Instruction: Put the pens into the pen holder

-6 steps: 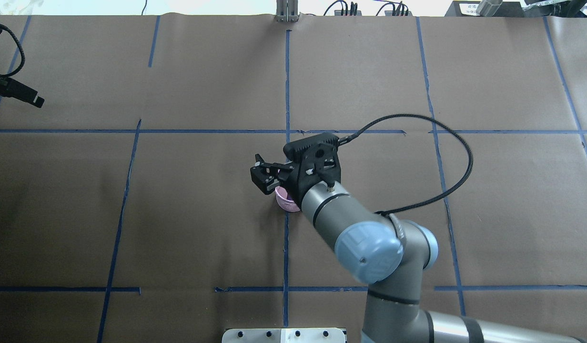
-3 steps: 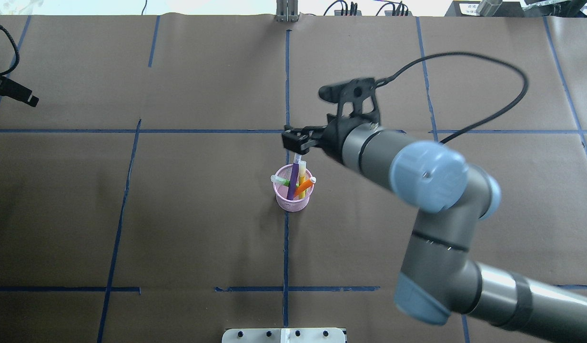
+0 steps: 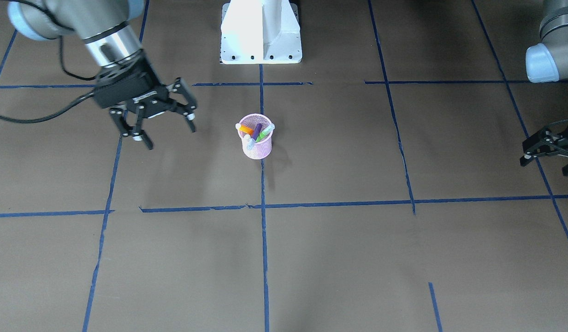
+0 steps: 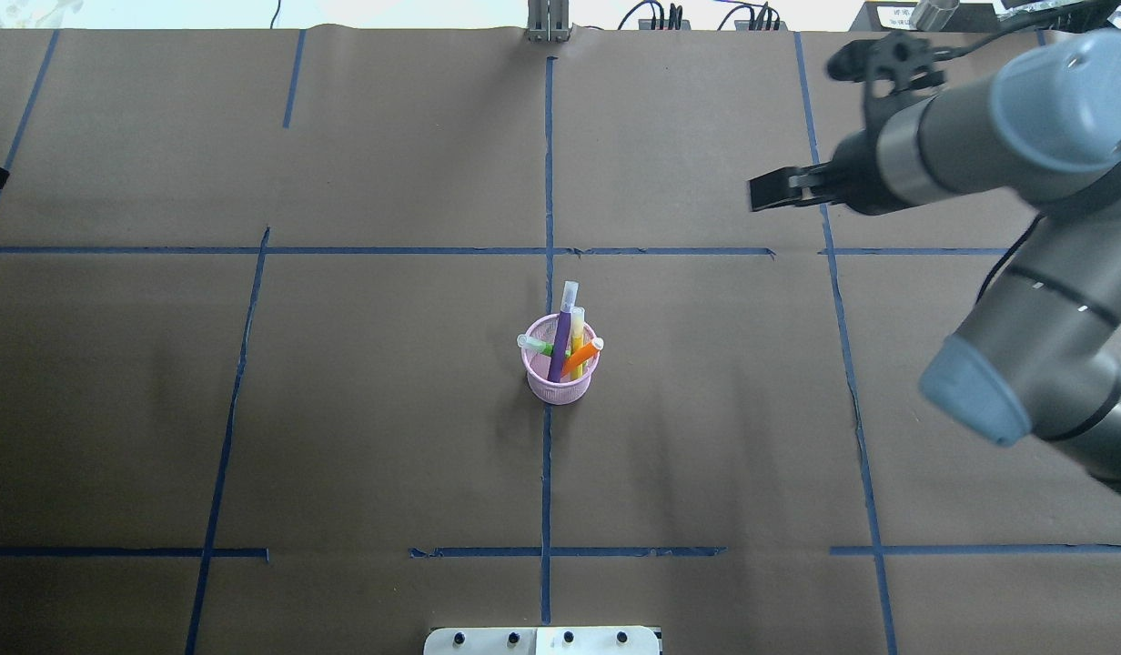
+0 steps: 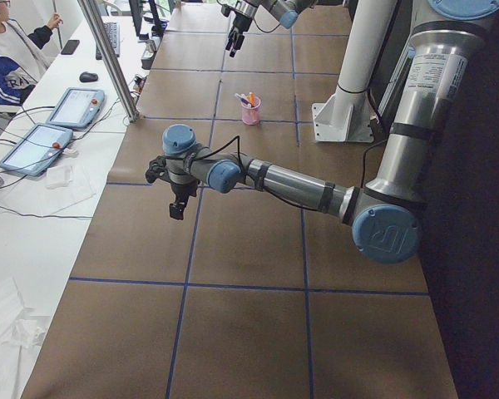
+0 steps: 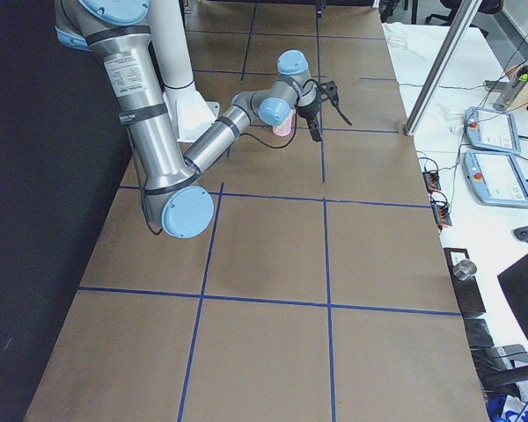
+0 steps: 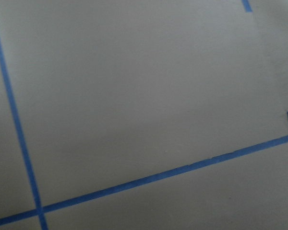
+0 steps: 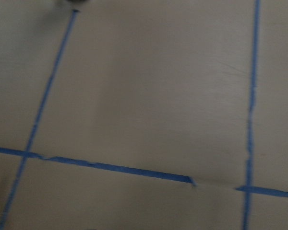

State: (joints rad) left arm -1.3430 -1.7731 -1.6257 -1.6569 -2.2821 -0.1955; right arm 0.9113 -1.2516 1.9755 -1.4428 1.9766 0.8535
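The pink mesh pen holder (image 4: pixel 560 377) (image 3: pixel 256 146) stands upright at the table's middle, on a blue tape line. The purple pen (image 4: pixel 560 344), the orange pen (image 4: pixel 580 358) and the green pen (image 4: pixel 536 346) lean inside it, beside a yellow one (image 4: pixel 578 338). My right gripper (image 3: pixel 168 136) (image 4: pixel 753 194) hangs open and empty above the paper, well off to the holder's far right in the overhead view. My left gripper (image 3: pixel 544 167) is open and empty far out at the table's left side. Both wrist views show only brown paper and tape.
The white robot base (image 3: pixel 261 32) stands behind the holder. Blue tape lines (image 4: pixel 547 182) divide the brown paper into squares. In the exterior left view a side desk with tablets (image 5: pixel 75 106) and a seated person (image 5: pixel 8 58) lies beyond the table, behind a metal post (image 5: pixel 108 58).
My right gripper, low over the holder a second ago, has risen and swung away to the far right, open. The pens now stand uncovered in the holder. My left gripper slid further left.
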